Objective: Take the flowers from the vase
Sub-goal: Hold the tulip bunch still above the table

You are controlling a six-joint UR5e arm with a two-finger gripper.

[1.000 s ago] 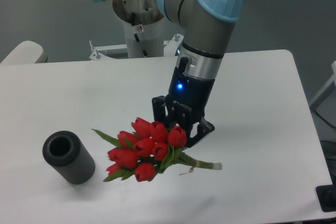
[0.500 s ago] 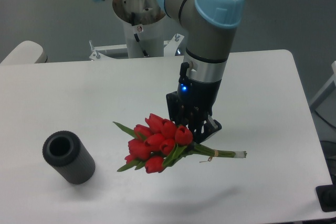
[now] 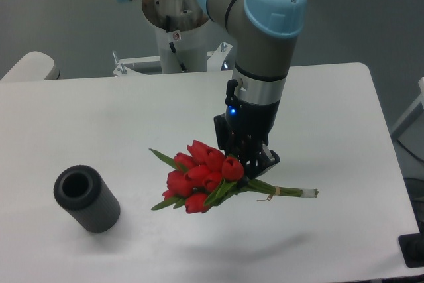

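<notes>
Nearest, the vase (image 3: 86,199) stands empty on the desk (image 3: 344,130), well left of the flowers (image 3: 202,183). The bunch hangs crosswise above the desk, stems pointing right, pinched in the gripper (image 3: 246,164). Since a second ago it has shifted right and away from the vase, so the pick looks essentially done.

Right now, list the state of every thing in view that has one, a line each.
flowers: out of the vase, held above the table, stems pointing right
vase: upright on the table, hole empty
gripper: jaws shut on the flowers' stems
table: bears the vase
</notes>
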